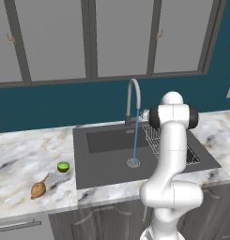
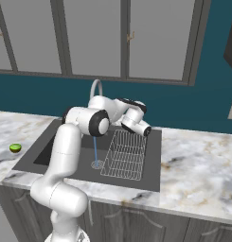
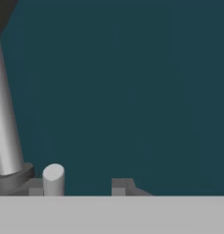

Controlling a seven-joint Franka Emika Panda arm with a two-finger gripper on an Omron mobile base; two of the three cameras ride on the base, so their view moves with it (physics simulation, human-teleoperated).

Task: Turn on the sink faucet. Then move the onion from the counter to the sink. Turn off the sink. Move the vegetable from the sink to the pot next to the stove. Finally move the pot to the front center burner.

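Onion (image 1: 39,188) stalk up-right toward lime (image 1: 63,166), axis diagonal.

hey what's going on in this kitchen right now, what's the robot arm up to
The white robot arm is reaching over the sink toward the base of the sink faucet, with its gripper right beside the faucet's small lever and holding nothing. Water is running from the spout down to the drain, so the tap is on. The onion sits on the counter left of the sink, next to a lime, not yet moved. A wire rack lies in the sink.
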